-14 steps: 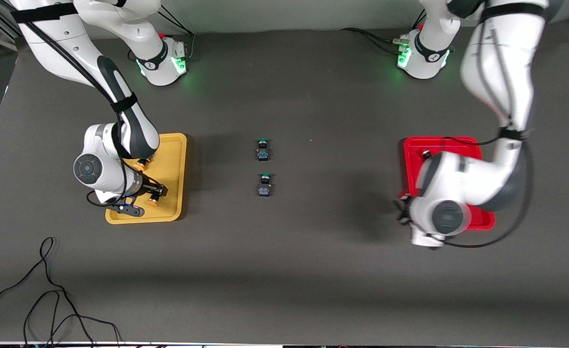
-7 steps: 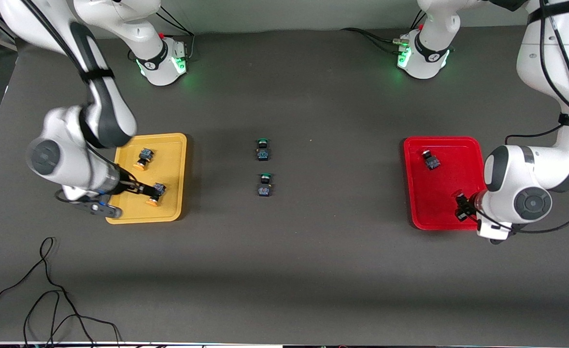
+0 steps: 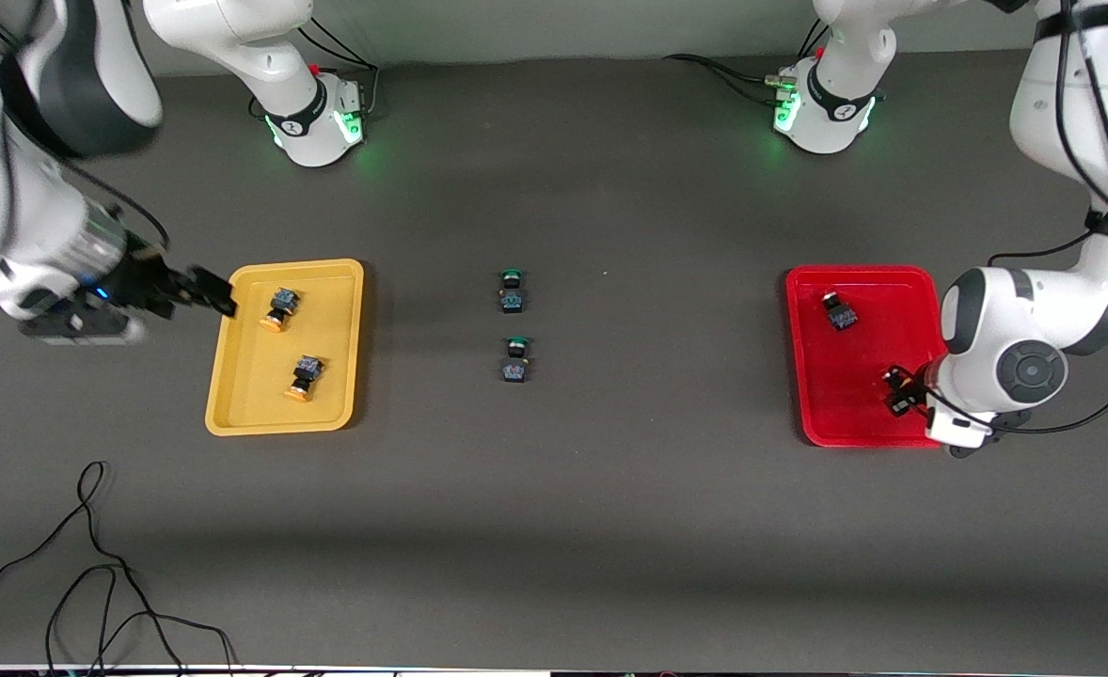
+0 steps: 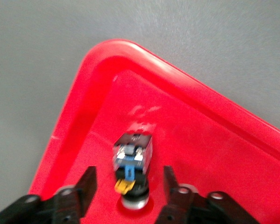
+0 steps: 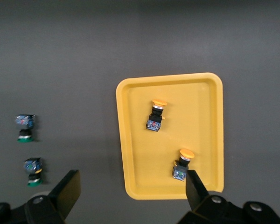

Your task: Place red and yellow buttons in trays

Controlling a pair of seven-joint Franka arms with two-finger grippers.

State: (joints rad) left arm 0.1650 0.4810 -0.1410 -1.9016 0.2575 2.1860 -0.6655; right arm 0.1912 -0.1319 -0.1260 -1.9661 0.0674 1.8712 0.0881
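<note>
The yellow tray holds two yellow buttons. My right gripper is open and empty, raised over the tray's edge toward the right arm's end. The right wrist view shows the tray and both yellow buttons below the gripper. The red tray holds two red buttons. My left gripper is open, low in the red tray's corner, around the second red button that lies on the tray between the fingers without touching them.
Two green-capped buttons lie on the dark table midway between the trays, also in the right wrist view. A loose black cable lies near the front corner at the right arm's end.
My right gripper has let go of the second yellow button in the yellow tray and risen away from it. My left arm has swung across the red tray to its corner.
</note>
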